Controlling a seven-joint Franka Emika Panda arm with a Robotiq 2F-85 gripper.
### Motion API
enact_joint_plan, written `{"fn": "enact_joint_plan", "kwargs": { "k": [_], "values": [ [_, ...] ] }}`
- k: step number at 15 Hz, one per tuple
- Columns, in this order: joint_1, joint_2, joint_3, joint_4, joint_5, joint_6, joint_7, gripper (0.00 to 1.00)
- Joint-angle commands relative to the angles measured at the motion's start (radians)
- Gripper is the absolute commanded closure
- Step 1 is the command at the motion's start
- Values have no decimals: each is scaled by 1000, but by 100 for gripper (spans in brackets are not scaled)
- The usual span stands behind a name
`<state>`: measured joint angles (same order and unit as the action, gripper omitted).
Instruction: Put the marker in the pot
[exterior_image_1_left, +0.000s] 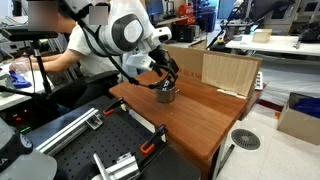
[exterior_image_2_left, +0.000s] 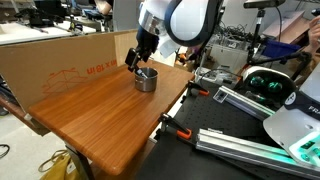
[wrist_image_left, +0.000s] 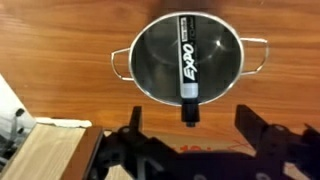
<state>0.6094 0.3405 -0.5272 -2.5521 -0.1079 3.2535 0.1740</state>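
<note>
Wrist view — marker (wrist_image_left: 186, 55) in pot (wrist_image_left: 150, 62), fingers (wrist_image_left: 247, 125) apart

Pot (exterior_image_2_left: 146, 82): silver, on the wood, upper middle of frame.
Gripper (exterior_image_2_left: 140, 64): black, just above Pot.
Worktop (exterior_image_2_left: 100, 125): brown wood, frame centre.
Box (exterior_image_2_left: 60, 58): cardboard, behind Worktop, upper left.

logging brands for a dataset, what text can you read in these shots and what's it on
"EXPO": along the barrel of the marker, which lies in the pot, in the wrist view.
Any finer print on the marker: too small to read.
Red print on the cardboard box, in an exterior view: too blurred to read.
</note>
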Motion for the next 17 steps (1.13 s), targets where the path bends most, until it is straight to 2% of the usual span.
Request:
{"fn": "enact_joint_plan", "kwargs": {
  "k": [1,3,4,6,7,8,10,11,17],
  "values": [
    [20,-67,-24,14,18,-144,26,0],
    [56,-101,-73,34,9,-218,54,0],
    [91,-112,-118,66,-11,-312,72,0],
    [95,-166,-134,114,-28,-511,87,0],
    [58,-114,-95,92,-4,-358,49,0],
    [60,-130,-99,105,-4,-392,50,0],
    [59,-124,-97,97,-4,-387,49,0],
    [-69,-135,20,98,-91,-388,110,0],
    [-69,-134,19,98,-91,-387,110,0]
  ]
}}
